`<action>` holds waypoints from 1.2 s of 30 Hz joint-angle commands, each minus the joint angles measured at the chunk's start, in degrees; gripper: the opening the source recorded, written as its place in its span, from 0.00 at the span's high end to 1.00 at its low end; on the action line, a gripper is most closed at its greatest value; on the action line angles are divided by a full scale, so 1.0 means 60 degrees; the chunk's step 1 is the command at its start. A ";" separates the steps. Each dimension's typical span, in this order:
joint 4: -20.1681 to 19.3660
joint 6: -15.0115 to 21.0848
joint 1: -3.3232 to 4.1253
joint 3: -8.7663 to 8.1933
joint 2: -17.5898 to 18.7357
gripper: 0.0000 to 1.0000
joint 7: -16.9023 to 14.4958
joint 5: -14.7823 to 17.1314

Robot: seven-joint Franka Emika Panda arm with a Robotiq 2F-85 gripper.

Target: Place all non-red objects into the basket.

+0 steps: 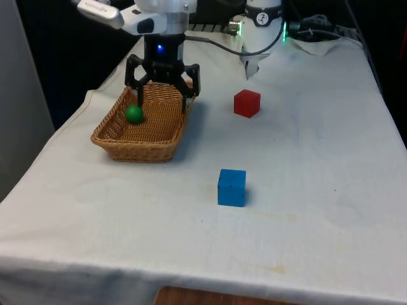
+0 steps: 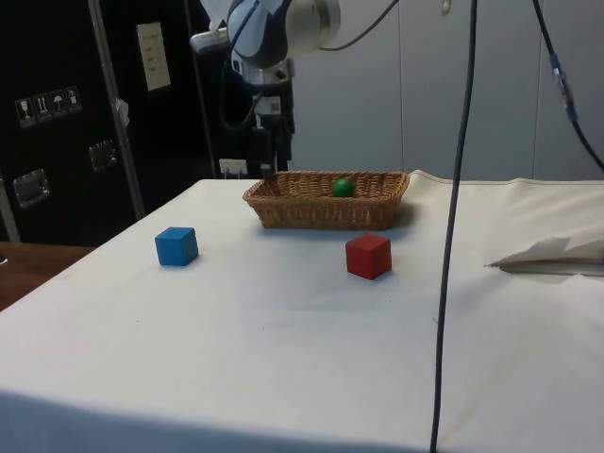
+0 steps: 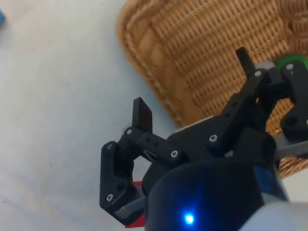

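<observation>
A wicker basket [image 1: 114,136] [image 2: 302,209] [image 3: 202,43] stands at the front view's left with a green ball [image 1: 134,114] [image 2: 343,187] [image 3: 291,60] lying inside. My gripper [image 1: 163,92] [image 2: 269,156] [image 3: 192,89] hangs open and empty just above the basket's rim; one finger is over the wicker, the other over the cloth. A blue cube [image 1: 231,187] [image 2: 176,245] sits on the cloth nearer the front edge. A red cube [image 1: 247,103] [image 2: 368,255] rests to the right of the basket in the front view.
A crumpled white cloth or paper [image 1: 254,63] [image 2: 552,253] lies near the robot's base, with cables [image 1: 318,32] at the far end. A black cable [image 2: 458,189] hangs down through the side view.
</observation>
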 commanded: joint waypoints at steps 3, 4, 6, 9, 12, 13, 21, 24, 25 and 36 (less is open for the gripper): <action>0.0000 0.0000 0.0076 0.0029 -0.0019 0.00 0.0105 -0.0010; 0.0000 -0.0086 0.0210 -0.0029 -0.0057 0.00 0.0286 -0.0105; 0.0010 -0.0105 0.0296 0.0000 -0.0095 0.00 0.0411 -0.0115; 0.0019 -0.0124 0.0363 0.0038 -0.0115 0.00 0.0525 -0.0105; 0.0038 -0.0067 0.0334 0.0115 -0.0115 0.00 0.0506 -0.0029; 0.0067 -0.0172 0.0430 0.0086 -0.0115 0.00 0.0649 -0.0095; 0.0306 -0.0325 0.0516 0.0382 -0.0038 0.00 0.1003 -0.0067; 0.0401 -0.0382 0.0525 0.0497 -0.0010 0.00 0.1108 -0.0057; 0.0449 -0.0401 0.0525 0.0544 0.0000 0.00 0.1155 -0.0048; 0.0984 -0.0583 0.0487 0.1041 0.0220 0.00 0.1566 0.0019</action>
